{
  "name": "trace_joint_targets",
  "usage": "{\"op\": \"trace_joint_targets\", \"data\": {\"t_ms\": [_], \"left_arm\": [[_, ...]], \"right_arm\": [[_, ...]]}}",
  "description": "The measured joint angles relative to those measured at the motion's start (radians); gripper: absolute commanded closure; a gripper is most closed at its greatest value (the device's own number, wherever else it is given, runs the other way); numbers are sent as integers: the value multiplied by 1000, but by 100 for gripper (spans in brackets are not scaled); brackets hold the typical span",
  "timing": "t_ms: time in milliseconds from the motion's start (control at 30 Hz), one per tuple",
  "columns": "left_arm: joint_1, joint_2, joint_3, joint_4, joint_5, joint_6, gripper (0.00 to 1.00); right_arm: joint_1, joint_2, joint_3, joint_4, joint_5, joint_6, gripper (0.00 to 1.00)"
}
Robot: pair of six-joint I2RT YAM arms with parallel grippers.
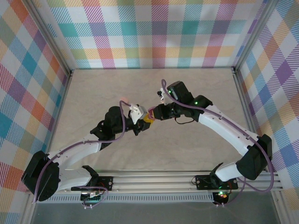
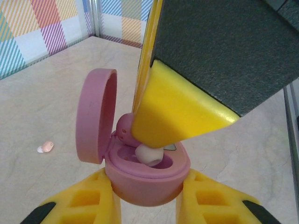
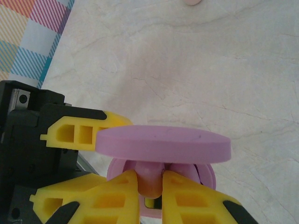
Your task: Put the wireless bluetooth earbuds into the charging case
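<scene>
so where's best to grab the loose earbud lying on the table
Probably pinch the loose earbud across its rounded pink body, coming straight down from above. It lies low on the bare table, well apart from the case, so a side approach would likely just slide it; the pale tip at one end looks too small to hold.

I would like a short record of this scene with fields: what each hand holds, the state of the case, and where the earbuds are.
left hand: shut on the charging case, gripping its base from both sides
right hand: shut on the held earbud
lid: open, standing upright beside the base
held earbud: lowered into the open case, partly in a socket
loose earbud: lying on the table, apart from the case
</scene>
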Motion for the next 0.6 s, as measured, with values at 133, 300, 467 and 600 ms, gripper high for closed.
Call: {"op": "trace_joint_targets", "data": {"t_ms": [133,300,467,600], "left_arm": [[0,0,2,-6,0,0,99],[0,0,2,-17,0,0,99],[0,0,2,-19,-3,-6,99],[0,0,2,-18,-4,-15,99]], "right_arm": [[11,0,5,-11,9,-18,84],[35,2,10,-19,16,-34,82],[42,21,26,-27,20,-55,78],[44,22,26,-30,20,-69,73]]}}
